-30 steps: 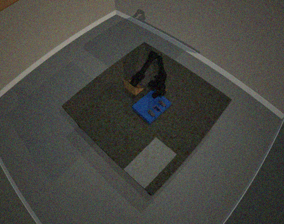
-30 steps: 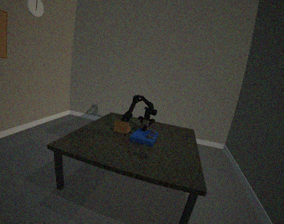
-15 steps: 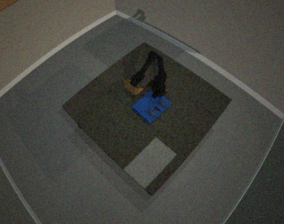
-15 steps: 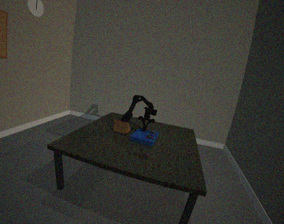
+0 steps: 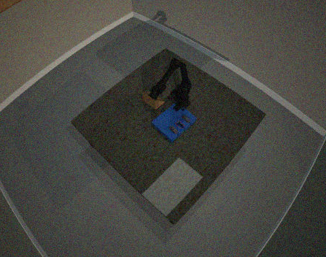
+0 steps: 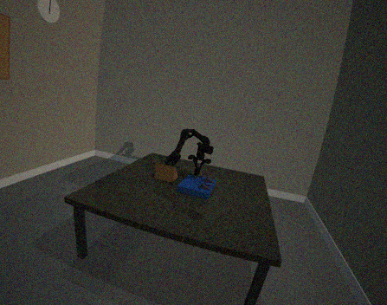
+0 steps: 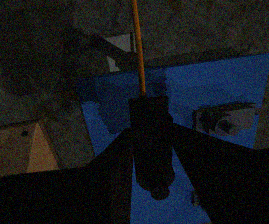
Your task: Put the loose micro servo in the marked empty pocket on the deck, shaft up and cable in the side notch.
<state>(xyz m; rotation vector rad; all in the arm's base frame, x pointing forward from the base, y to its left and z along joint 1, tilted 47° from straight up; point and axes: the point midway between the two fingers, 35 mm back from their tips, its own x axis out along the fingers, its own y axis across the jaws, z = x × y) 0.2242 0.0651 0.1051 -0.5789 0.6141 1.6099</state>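
Two fingers of the gripper (image 7: 153, 150) are clamped on the dark micro servo (image 7: 151, 132), held above the blue deck (image 7: 211, 85). Its orange cable (image 7: 138, 45) runs toward the far side. At right, a seated servo (image 7: 226, 122) occupies a pocket.

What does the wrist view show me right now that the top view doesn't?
Only the wrist view shows the gripper shut on the dark micro servo, with its orange cable running upward. Only the top view shows the whole table, the arm and the tan block. Both show the blue deck.
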